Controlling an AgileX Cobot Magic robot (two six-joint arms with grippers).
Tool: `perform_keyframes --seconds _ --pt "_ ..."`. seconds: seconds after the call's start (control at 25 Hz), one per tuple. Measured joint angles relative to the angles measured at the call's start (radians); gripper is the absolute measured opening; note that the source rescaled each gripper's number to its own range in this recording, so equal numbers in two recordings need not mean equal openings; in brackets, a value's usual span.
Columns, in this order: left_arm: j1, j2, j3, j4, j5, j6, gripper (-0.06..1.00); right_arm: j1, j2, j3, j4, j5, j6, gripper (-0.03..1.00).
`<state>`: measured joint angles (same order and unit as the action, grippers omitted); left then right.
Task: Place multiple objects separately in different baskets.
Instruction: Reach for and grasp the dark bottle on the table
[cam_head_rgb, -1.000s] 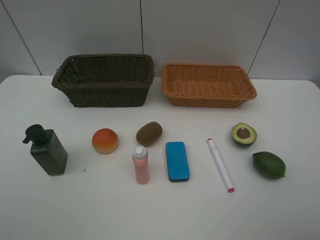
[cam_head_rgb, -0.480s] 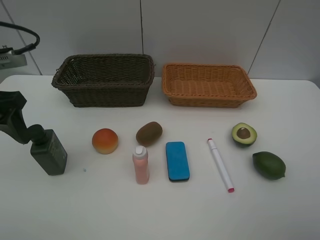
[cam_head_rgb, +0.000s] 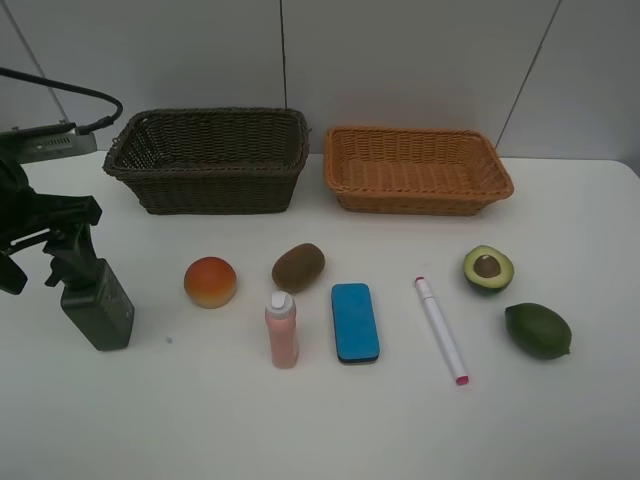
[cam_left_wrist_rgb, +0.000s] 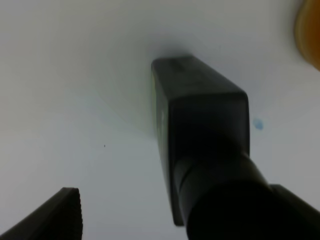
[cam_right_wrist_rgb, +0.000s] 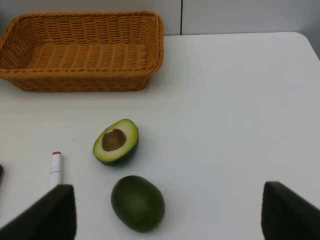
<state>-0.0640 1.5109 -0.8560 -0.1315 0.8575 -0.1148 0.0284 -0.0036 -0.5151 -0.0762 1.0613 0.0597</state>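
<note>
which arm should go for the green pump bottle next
Left. The left gripper hangs right over the dark green pump bottle, jaws open to either side of its pump head. The right gripper faces the halved avocado, far across the table.

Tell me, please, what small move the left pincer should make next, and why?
Probably lower a little and close on the dark green pump bottle: the left pincer sits open around its pump top, a gap showing on one side, and the bottle stands upright on the table.
</note>
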Motion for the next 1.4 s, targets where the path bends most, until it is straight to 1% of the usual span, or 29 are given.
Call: perform_keyframes --seconds 0.24,0.44,0.92,1.0,1.04,1.08,1.16,1.2,1.24,1.28,1.4 --pt "-0.002 0.090 -0.001 -0.002 -0.113 0.002 0.81 0.000 0.000 0.000 0.000 0.000 0.000 0.92" --pt "-0.002 0.162 -0.001 -0.015 -0.163 0.013 0.81 0.000 0.000 0.000 0.000 0.000 0.000 0.92" --pt "-0.002 0.200 -0.012 -0.026 -0.177 0.015 0.81 0.000 0.000 0.000 0.000 0.000 0.000 0.92" --pt "-0.002 0.200 -0.012 -0.026 -0.177 0.015 0.79 0.000 0.000 0.000 0.000 0.000 0.000 0.92" --pt "-0.002 0.200 -0.012 -0.026 -0.176 0.015 0.73 0.000 0.000 0.000 0.000 0.000 0.000 0.92" --pt "-0.002 0.200 -0.012 -0.026 -0.173 0.015 0.64 0.000 0.000 0.000 0.000 0.000 0.000 0.92" --pt "-0.002 0.200 -0.013 -0.026 -0.165 0.015 0.38 0.000 0.000 0.000 0.000 0.000 0.000 0.92" --pt "-0.002 0.200 -0.014 -0.027 -0.163 0.015 0.23 0.000 0.000 0.000 0.000 0.000 0.000 0.92" --pt "-0.002 0.200 -0.014 -0.029 -0.162 0.015 0.13 0.000 0.000 0.000 0.000 0.000 0.000 0.92" --pt "-0.002 0.200 -0.015 -0.029 -0.160 0.015 0.10 0.000 0.000 0.000 0.000 0.000 0.000 0.92" --pt "-0.002 0.200 -0.019 -0.029 -0.154 0.015 0.10 0.000 0.000 0.000 0.000 0.000 0.000 0.92"
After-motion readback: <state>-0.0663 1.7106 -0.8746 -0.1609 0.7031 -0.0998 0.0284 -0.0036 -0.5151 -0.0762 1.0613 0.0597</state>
